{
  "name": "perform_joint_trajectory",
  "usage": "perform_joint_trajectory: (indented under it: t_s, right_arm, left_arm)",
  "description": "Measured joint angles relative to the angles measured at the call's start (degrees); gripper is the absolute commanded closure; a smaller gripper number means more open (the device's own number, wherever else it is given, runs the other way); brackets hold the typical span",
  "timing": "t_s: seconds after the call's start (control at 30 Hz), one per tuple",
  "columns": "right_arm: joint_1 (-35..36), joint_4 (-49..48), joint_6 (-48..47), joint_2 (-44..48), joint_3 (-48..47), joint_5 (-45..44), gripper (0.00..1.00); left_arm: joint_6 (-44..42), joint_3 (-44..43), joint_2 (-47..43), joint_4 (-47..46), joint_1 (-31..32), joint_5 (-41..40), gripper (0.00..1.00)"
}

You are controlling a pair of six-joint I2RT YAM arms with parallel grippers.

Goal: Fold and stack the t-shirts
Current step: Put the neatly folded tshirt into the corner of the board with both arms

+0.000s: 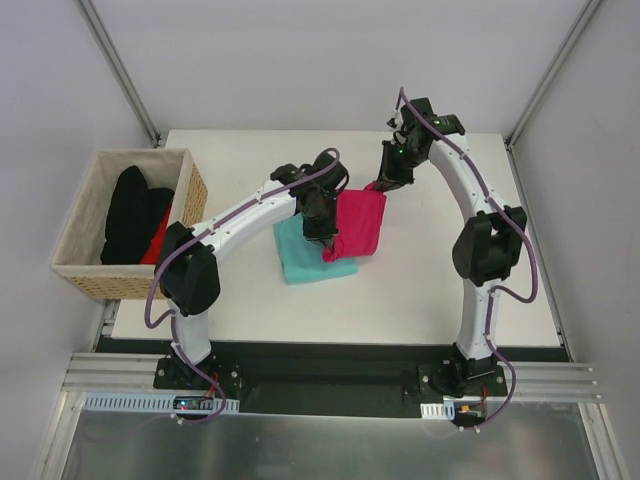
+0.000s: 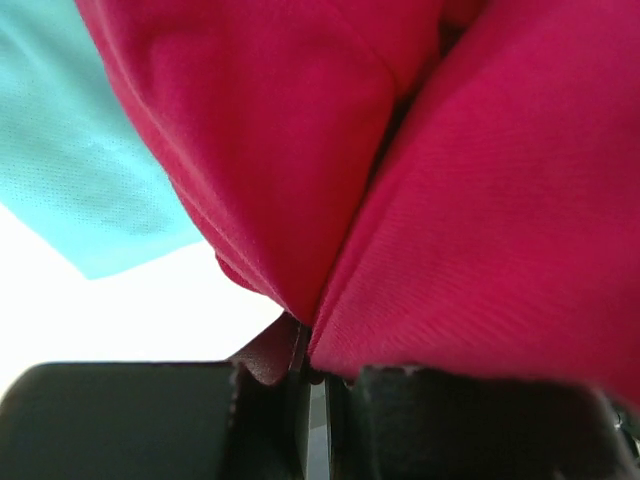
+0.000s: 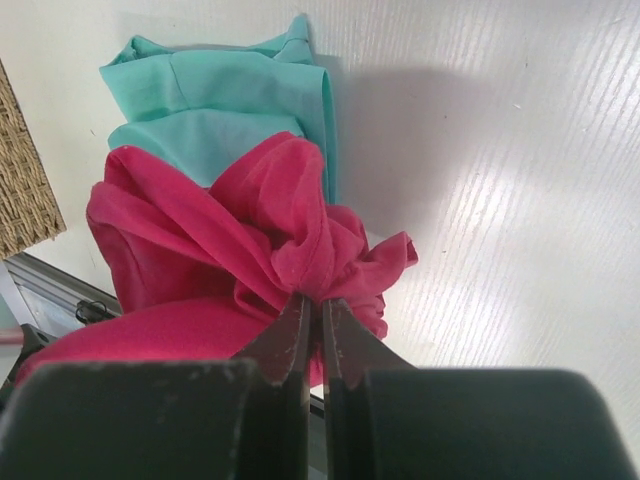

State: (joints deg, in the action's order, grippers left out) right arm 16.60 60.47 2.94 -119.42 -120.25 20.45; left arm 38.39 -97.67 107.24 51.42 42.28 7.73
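Where the pink shirt (image 1: pixel 358 222) overlaps the teal shirt (image 1: pixel 298 260), your left gripper (image 2: pixel 313 372) sits clamped on pink cloth. Your right gripper (image 3: pixel 314 312), beyond the teal shirt, likewise pinches the pink shirt.

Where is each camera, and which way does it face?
Top external: above, behind left arm, right arm; looks down at both, table, basket.
Left wrist: on left arm; faces pink shirt, teal shirt; shut left claw shows.
Right wrist: on right arm; faces both shirts; shut right claw shows.
Shared: the pinched pink shirt.

The pink shirt (image 1: pixel 358 225) hides part of the teal shirt (image 1: pixel 300 258) beneath.
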Motion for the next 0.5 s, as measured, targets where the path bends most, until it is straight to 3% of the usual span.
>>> perform_joint_trajectory:
  t_s: [0.5]
  right_arm:
    - [2.7, 1.4, -0.5, -3.3, -1.6, 0.1, 0.99]
  left_arm:
    - [1.3, 4.9, -2.4, -0.3, -1.9, -0.9, 1.00]
